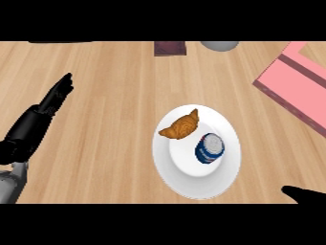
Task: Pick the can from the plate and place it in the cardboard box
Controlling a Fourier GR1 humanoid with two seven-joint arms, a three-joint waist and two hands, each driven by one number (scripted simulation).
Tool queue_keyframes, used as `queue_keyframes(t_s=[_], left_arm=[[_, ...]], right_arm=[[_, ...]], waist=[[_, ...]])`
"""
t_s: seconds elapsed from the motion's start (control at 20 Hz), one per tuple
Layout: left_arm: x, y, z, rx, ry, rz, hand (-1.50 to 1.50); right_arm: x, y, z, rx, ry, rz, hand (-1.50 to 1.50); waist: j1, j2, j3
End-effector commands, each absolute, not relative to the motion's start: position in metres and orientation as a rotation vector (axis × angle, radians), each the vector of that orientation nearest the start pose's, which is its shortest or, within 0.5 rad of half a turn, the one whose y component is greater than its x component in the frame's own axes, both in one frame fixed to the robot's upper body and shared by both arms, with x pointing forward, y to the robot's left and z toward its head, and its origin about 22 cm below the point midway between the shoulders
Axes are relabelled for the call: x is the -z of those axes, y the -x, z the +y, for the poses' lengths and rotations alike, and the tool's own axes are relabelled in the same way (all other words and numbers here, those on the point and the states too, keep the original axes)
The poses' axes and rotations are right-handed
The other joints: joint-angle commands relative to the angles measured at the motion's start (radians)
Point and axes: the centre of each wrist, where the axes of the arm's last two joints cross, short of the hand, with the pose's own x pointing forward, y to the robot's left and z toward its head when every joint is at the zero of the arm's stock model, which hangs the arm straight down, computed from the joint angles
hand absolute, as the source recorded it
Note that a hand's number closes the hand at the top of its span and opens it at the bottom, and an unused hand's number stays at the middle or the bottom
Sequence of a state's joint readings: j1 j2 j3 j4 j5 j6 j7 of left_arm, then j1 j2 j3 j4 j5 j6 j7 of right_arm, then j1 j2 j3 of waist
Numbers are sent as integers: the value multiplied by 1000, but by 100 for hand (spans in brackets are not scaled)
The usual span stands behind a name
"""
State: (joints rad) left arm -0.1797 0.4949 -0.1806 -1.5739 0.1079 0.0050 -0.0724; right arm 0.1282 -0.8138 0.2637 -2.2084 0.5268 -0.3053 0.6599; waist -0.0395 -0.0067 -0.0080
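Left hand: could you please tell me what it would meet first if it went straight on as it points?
Probably nothing: the left hand points up and slightly right over bare counter, passing left of the dark red object at the top edge. Depth is unclear.

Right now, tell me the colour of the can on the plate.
The can is blue and white with a silvery top; head view.
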Motion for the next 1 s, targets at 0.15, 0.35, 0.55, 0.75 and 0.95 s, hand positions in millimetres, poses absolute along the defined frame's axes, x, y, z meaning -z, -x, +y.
queue_keyframes(t_s=[0.15, 0.35, 0.55, 0.75, 0.95], left_arm=[[-61, -283, 266, 559, -91, -1754, 0], [-74, -301, 250, 537, -78, -1767, 0], [-76, -306, 257, 565, -70, -1754, 0], [-72, -297, 244, 569, -46, -1758, 0], [-75, -303, 267, 556, -81, -1754, 0]], right_arm=[[-169, -159, -229, -918, 1025, -1119, -150], [-175, -163, -199, -971, 1028, -1021, -150], [-162, -179, -177, -1009, 1026, -929, -150], [-154, -195, -164, -1000, 991, -831, -150], [-148, -203, -142, -977, 969, -809, -150]], waist=[[66, 13, 0], [75, 16, 0], [80, 17, 0], [87, 12, 1], [69, 8, 1]])
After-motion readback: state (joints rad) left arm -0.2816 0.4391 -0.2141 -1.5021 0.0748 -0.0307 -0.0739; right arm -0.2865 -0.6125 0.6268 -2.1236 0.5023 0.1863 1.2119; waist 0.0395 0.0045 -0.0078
